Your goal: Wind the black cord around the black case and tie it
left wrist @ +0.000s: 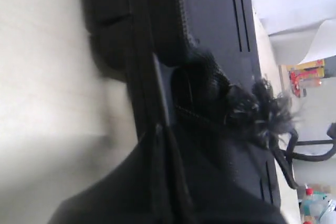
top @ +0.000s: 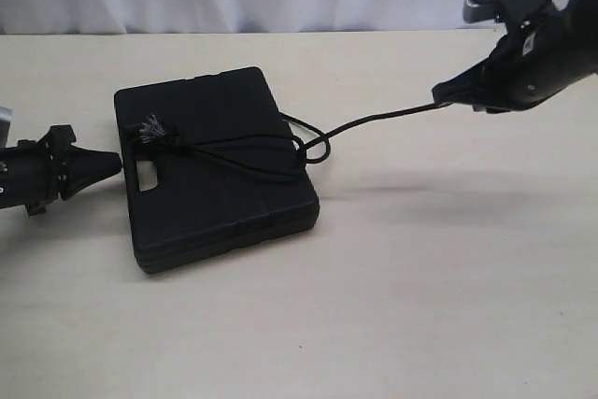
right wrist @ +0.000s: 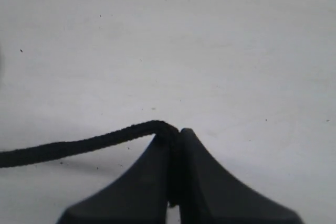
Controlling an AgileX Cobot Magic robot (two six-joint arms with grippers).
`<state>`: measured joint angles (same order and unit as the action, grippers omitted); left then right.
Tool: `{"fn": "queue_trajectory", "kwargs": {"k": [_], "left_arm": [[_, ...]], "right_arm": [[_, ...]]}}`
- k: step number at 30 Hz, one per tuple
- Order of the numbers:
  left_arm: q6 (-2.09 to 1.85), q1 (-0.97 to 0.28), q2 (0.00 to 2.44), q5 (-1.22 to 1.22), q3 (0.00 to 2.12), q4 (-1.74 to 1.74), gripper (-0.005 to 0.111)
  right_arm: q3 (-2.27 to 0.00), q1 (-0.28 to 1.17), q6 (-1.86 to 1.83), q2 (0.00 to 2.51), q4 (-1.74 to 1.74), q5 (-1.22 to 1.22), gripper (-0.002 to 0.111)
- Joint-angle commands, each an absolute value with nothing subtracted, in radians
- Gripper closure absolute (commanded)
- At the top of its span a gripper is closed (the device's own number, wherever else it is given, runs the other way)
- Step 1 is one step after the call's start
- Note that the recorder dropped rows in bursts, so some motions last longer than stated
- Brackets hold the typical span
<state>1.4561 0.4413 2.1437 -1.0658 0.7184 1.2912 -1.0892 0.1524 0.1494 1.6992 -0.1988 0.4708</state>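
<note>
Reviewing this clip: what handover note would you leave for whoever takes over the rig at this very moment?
Left gripper: fingers shut, tip at the handle edge of the black case; nothing visibly held.
Right gripper: shut on the black cord, held out to the case's other side.
Cord: frayed tuft near the handle, two strands across the lid, a slack loop at the opposite edge.
Done: cord laid over and looped. Whether it passes underneath is hidden.
Left: pull the loop tight and finish the tie.
</note>
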Motion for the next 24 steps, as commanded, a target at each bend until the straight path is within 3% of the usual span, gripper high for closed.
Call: {"fn": "queue_trajectory", "kwargs": {"k": [1,7,12,15,20,24], "left_arm": [[1.440,0.444,2.156,-1.008,0.761,1.384,0.107],[1.445,0.444,2.156,-1.008,0.782,1.424,0.107],[1.473,0.444,2.156,-1.008,0.782,1.424,0.107],[1.473,0.444,2.156,-1.008,0.782,1.424,0.107],[1.473,0.444,2.156,-1.008,0.782,1.418,0.107],[1.473,0.444,2.156,-1.005,0.782,1.415,0.107]], "right_arm": [[-1.085,0.115,0.154,1.787,-0.218,0.419,0.104],[-1.085,0.091,0.146,1.825,-0.229,0.414,0.099],[-1.106,0.096,0.144,1.823,-0.226,0.480,0.064],[-1.149,0.096,0.134,1.809,-0.266,0.603,0.048],[-1.248,0.096,0.119,1.757,-0.382,0.843,0.045],[-1.288,0.096,0.000,1.697,-0.333,0.887,0.046]]}}
